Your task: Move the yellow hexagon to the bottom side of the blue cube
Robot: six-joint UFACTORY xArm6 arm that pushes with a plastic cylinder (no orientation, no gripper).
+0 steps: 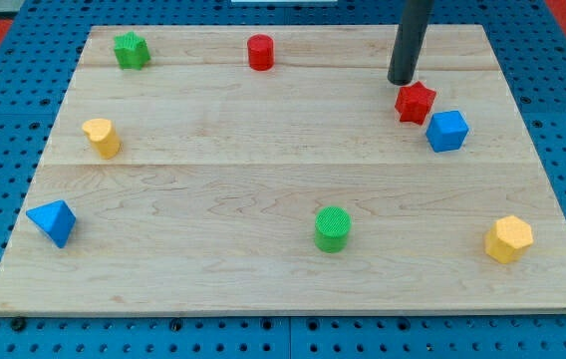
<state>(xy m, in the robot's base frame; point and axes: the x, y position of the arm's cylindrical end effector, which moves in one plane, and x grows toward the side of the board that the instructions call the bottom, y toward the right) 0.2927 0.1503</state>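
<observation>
On the counter (263, 179) sit eight blocks, two per colour, the yellow hexagon (508, 239) at lower right below the blue cube (447, 131), while the fingerless rod's tip (402, 81) rests beside the red star (416, 102).

The dark rod comes down from the view's top, nearly upright; my tip (403, 81) rests just above-left of the red star (416, 102).

Count on the wooden board (263, 150), eight blocks:
- Red, two: cylinder (260, 52), star (416, 102).
- Green, two: star (132, 50), cylinder (332, 229).
- Yellow, two: hexagon (508, 239), a rounded block (102, 138), shape unclear.
- Blue, two: cube (447, 131), pyramid (53, 221).

One dark rod (410, 40).
</observation>
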